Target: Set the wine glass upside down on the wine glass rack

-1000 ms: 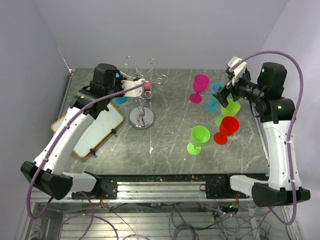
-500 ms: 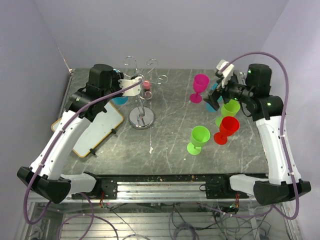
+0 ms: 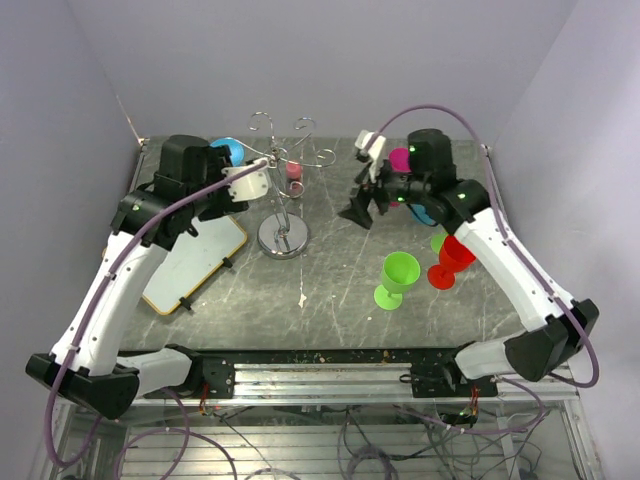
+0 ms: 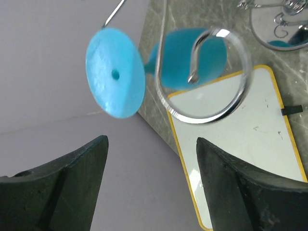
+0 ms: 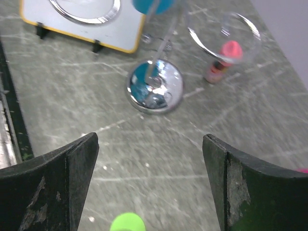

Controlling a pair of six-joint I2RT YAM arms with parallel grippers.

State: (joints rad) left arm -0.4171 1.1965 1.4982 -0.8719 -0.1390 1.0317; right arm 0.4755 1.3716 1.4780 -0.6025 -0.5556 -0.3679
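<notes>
A blue wine glass point(image 4: 115, 72) hangs on a curled arm of the silver wine glass rack point(image 4: 240, 82), its round foot above the wire and its bowl toward the table. My left gripper point(image 4: 150, 142) is open and empty, a short way back from the glass. From the top view the glass's foot point(image 3: 229, 150) shows just left of the rack point(image 3: 283, 238), beside my left gripper point(image 3: 255, 178). My right gripper point(image 3: 358, 210) hovers open and empty over the table right of the rack. Its wrist view looks past the right gripper point(image 5: 150, 139) down on the rack's shiny base point(image 5: 155, 86).
A white board with a yellow rim point(image 3: 200, 260) lies left of the rack. A small pink-capped item point(image 3: 294, 178) is by the rack post. A green glass point(image 3: 398, 275), a red glass point(image 3: 453, 258) and a magenta glass point(image 3: 400, 160) stand at the right, others partly hidden by the right arm.
My left gripper has opened, letting go of the blue glass, and drawn back to the left. My right arm has swung left from over the coloured glasses toward the rack.
</notes>
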